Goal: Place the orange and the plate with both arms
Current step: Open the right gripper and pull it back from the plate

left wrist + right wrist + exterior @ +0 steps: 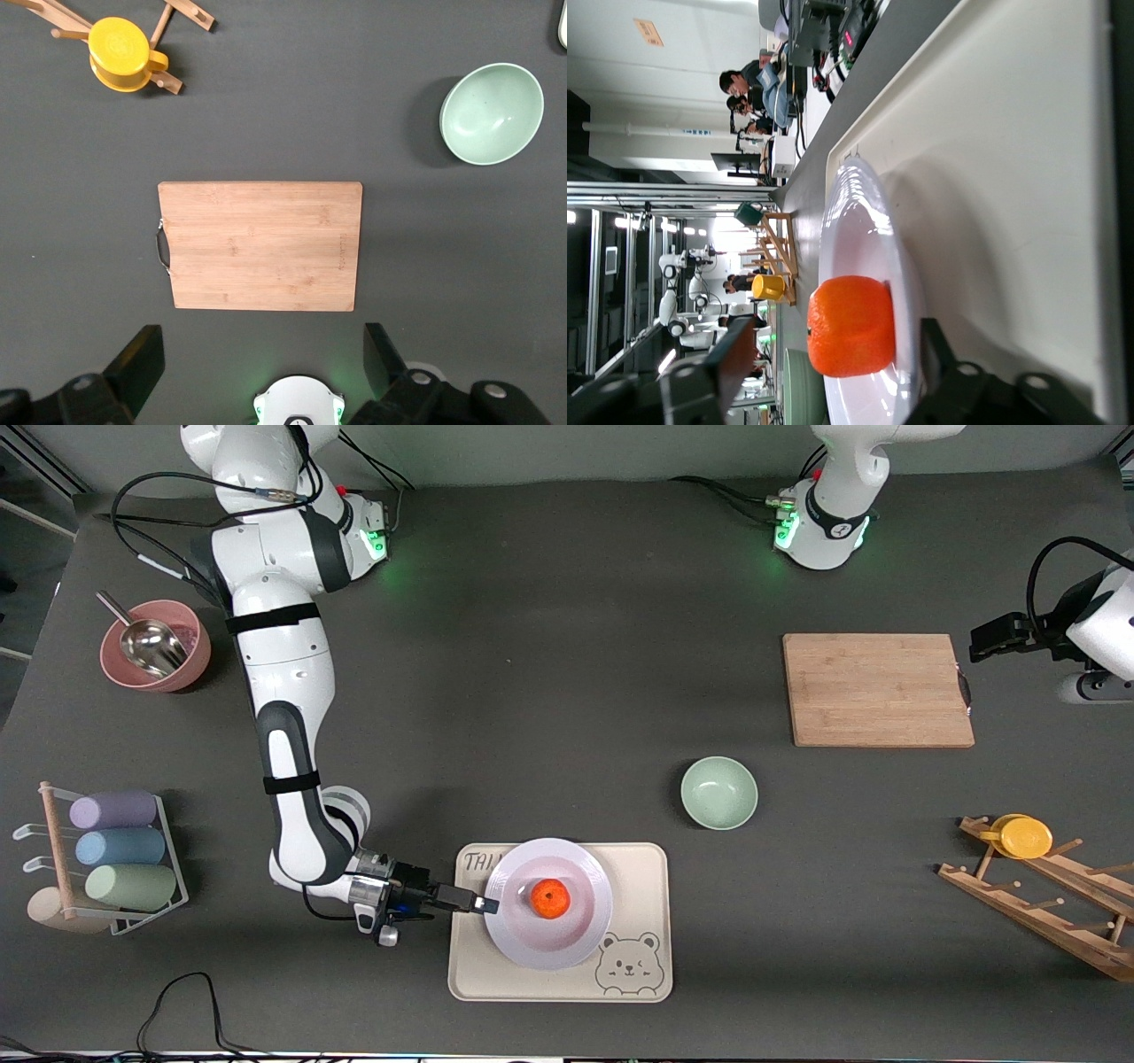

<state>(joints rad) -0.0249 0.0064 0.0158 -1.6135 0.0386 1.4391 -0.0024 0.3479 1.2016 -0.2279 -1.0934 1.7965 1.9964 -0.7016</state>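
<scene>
The orange (pixel 550 897) sits in the middle of the pale lavender-white plate (pixel 542 950). The plate rests on the cream bear tray (pixel 640 868) near the front edge of the table. My right gripper (pixel 484 904) is low at the plate's rim, on the side toward the right arm's end of the table. In the right wrist view the gripper (pixel 837 332) is open. One finger is above the rim and one under it, with the orange (pixel 850 326) beyond them on the plate (pixel 859 221). My left gripper (pixel 982 643) is open and empty, high beside the cutting board (pixel 261 245).
A mint-green bowl (pixel 718 792) stands between the tray and the cutting board (pixel 877 689). A wooden rack with a yellow cup (pixel 1023 836) is at the left arm's end. A pink bowl with a scoop (pixel 156 645) and a rack of cups (pixel 120 849) are at the right arm's end.
</scene>
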